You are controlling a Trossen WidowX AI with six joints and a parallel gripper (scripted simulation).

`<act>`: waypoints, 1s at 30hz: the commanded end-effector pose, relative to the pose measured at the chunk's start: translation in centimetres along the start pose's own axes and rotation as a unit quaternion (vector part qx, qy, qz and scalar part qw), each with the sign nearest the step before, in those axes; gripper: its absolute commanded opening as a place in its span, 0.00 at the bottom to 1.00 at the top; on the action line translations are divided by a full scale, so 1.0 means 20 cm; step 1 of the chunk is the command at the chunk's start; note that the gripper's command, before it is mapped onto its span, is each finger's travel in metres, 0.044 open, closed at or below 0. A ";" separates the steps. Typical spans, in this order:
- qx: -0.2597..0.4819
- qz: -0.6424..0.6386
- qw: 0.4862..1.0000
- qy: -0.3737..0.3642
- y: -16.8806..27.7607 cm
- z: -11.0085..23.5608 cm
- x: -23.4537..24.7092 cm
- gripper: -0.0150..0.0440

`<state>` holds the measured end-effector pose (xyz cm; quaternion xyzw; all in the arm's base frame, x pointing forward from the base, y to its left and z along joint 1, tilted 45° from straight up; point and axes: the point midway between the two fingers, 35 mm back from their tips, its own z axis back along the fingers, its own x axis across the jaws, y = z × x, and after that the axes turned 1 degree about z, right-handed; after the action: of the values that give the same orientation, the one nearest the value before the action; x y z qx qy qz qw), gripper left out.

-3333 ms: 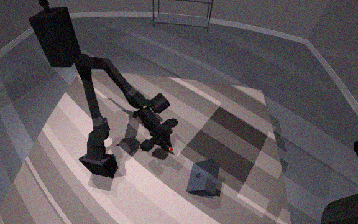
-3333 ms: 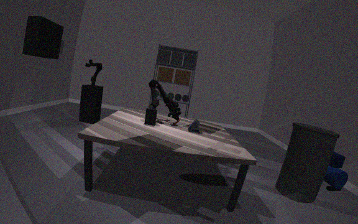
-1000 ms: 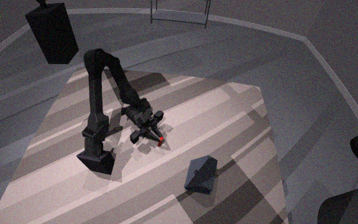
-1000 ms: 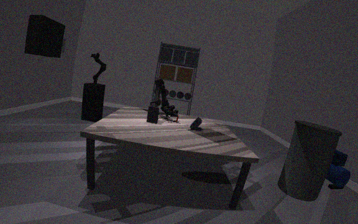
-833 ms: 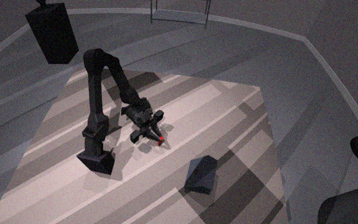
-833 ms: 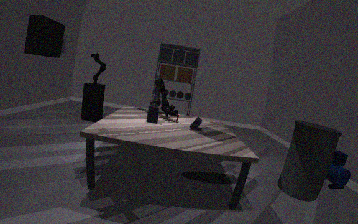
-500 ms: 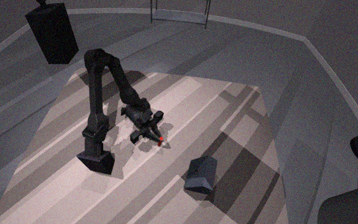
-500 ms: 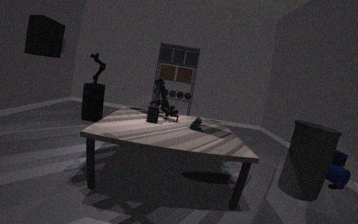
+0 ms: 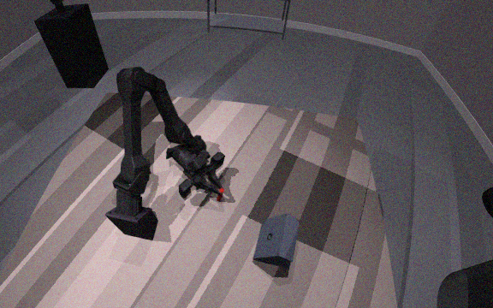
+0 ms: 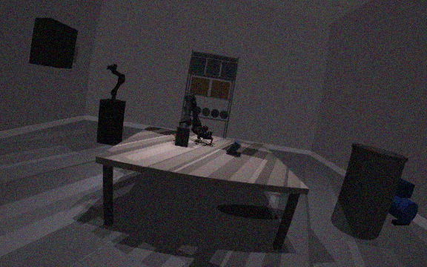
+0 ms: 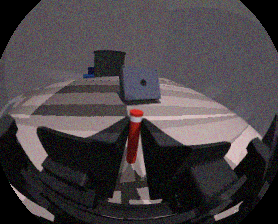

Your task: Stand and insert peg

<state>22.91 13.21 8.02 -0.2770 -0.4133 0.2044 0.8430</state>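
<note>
Tool low over the surface, nearly closed and clamped on the red peg. In the wrist view the peg runs up between the two fingers, its white band just under the far tip, so the grip sits on the shaft below the band. In the top view only the red tip shows past the tool, close to the surface; whether it touches, I cannot tell.

Blue sloped panel stands apart from the tool, further out on the surface, its dark hole facing roughly back toward the wrist camera.

Judged step: standing the peg up on its plain end, not yet released.

Doing it well:
- Get the peg plumb before it bears on the surface; a tilt at release will likely tip it.
- Plain end down, banded end up. Confirm which end is lowest before lowering.
- Set down gently and flat, no sideways drag.
- Open the fingers evenly and only enough to clear, then back off without brushing the shaft.
- Stay well short of the panel so the regrasp has room.
</note>
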 end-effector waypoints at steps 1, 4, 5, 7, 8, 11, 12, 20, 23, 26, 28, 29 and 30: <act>0.000 0.000 1.000 0.000 0.01 0.01 0.00 0.34; -0.001 0.000 1.000 0.000 0.01 0.01 0.00 0.34; -0.001 0.000 1.000 0.000 0.01 0.01 0.00 0.34; -0.002 0.000 1.000 0.000 0.01 0.01 0.00 0.34; -0.003 0.000 1.000 0.000 0.01 0.01 0.00 0.34; -0.005 0.000 1.000 -0.001 0.01 0.01 0.00 0.34; -0.005 0.000 1.000 -0.001 0.01 0.01 0.00 0.34; -0.010 0.001 1.000 -0.002 0.02 0.02 0.00 0.34; -0.012 0.001 1.000 -0.002 0.02 0.02 0.00 0.34; -0.014 0.001 1.000 -0.002 0.02 0.02 0.00 0.34; -0.015 0.001 1.000 -0.002 0.02 0.02 0.00 0.34; -0.016 0.001 1.000 -0.003 0.02 0.02 0.00 0.34; -0.016 0.001 1.000 -0.003 0.02 0.02 0.00 0.34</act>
<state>22.53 13.44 8.05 -0.2914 -0.4190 0.1985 0.8367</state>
